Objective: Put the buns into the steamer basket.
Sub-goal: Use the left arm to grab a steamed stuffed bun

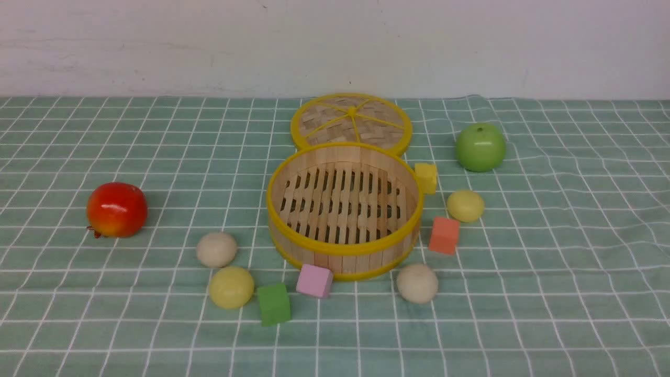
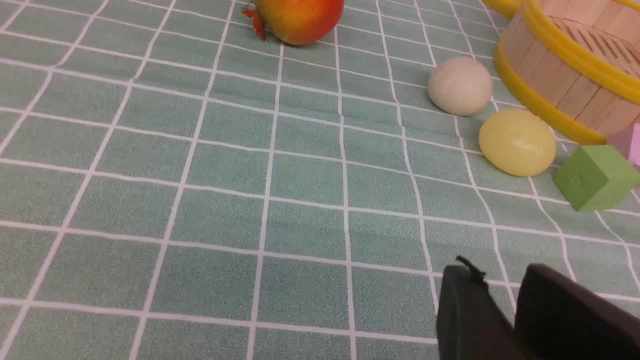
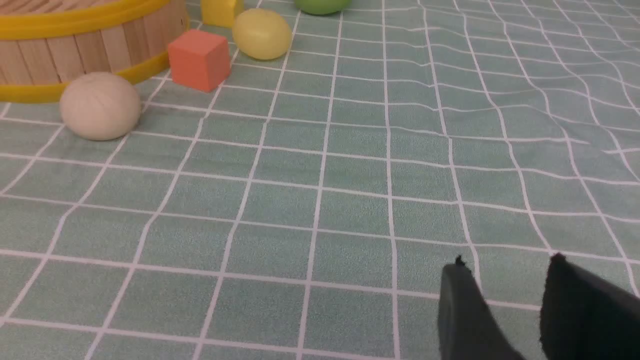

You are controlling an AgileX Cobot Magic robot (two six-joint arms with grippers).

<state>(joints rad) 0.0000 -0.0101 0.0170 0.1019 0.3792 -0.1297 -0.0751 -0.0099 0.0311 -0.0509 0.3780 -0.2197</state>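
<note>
The steamer basket (image 1: 345, 250) stands empty at the table's middle. Four buns lie on the cloth around it. A cream bun (image 1: 216, 249) and a pale yellow bun (image 1: 231, 287) are at its front left; they also show in the left wrist view, cream (image 2: 460, 86) and yellow (image 2: 517, 142). A cream bun (image 1: 417, 283) is at its front right and a yellow bun (image 1: 465, 206) to its right; both show in the right wrist view, cream (image 3: 100, 106) and yellow (image 3: 261, 33). My left gripper (image 2: 500, 272) is slightly open and empty. My right gripper (image 3: 506, 262) is slightly open and empty. Both hang over bare cloth, far from the buns, outside the front view.
The woven lid (image 1: 350, 121) lies behind the basket. A red pomegranate (image 1: 116, 209) sits far left, a green apple (image 1: 480, 147) back right. Green (image 1: 274, 304), pink (image 1: 314, 280), orange (image 1: 444, 235) and yellow (image 1: 426, 177) cubes lie close around the basket.
</note>
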